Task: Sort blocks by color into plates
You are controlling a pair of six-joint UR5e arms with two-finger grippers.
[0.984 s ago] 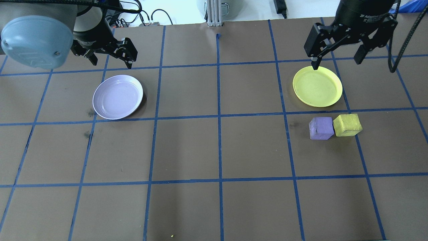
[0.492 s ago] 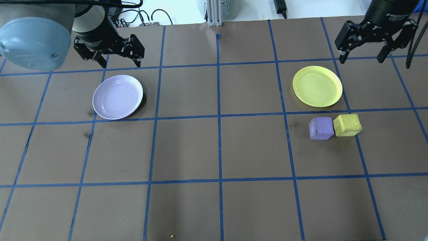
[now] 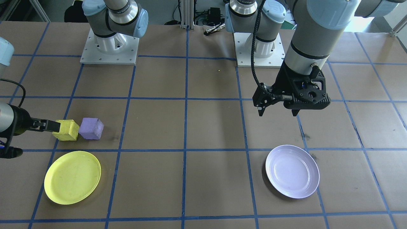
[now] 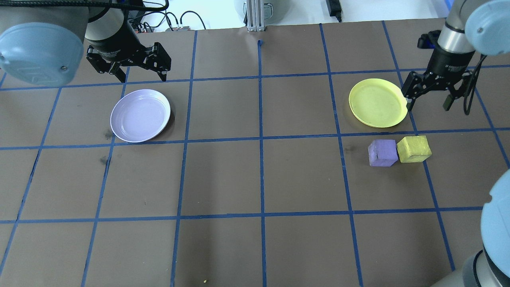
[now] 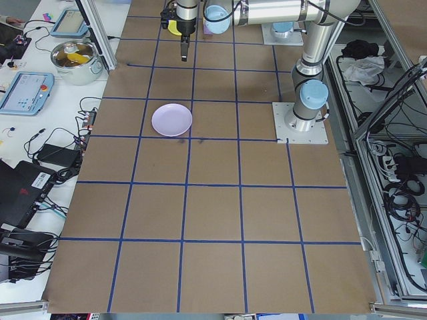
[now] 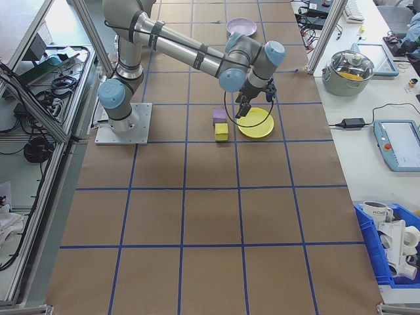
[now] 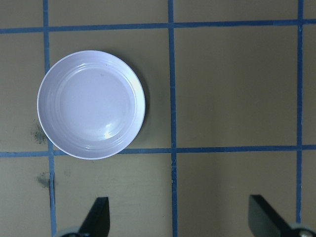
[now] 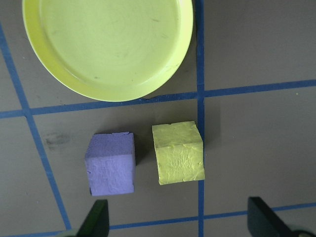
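Bench (image 4: 255,179): brown surface divided into squares by blue tape lines; carries both plates and both blocks.
Yellow block (image 4: 414,149): rests on the bench toward its right end, on the robot's side of the yellow plate, not in any plate.
Purple block (image 4: 382,152): stands just beside the yellow block on its inboard side; the overhead view shows them edge to edge, the right wrist view shows a thin gap, so contact cannot be confirmed.
Yellow plate (image 4: 378,103): toward the right end of the bench, far side of the blocks, nothing in it.
Lavender plate (image 4: 140,115): toward the left end of the bench, well apart from both blocks, nothing in it.
Right pincer (image 4: 428,99): released, fingers spread, carrying nothing; hangs beside the yellow plate's outboard rim, with both blocks in its wrist view.
Left pincer (image 4: 138,71): released, fingers spread, carrying nothing; hangs beyond the near rim of the lavender plate.
Task status: no block sorted; judged to be the approach to a first pick, probably the yellow block.
Hazard, neighbour contact: with so little room between the blocks, a finger lowered on the inboard side may land on or push the purple block.
Hazard, plate strike: a low pincer travelling from beside the plate may clip the rim and shift the plate.
Hazard, grip: the rough, foam-like cubes may compress or rotate if gripped off-centre.
Hazard, reach: the purple block has the whole bench to cross; a hand-over or long reach invites a drop.
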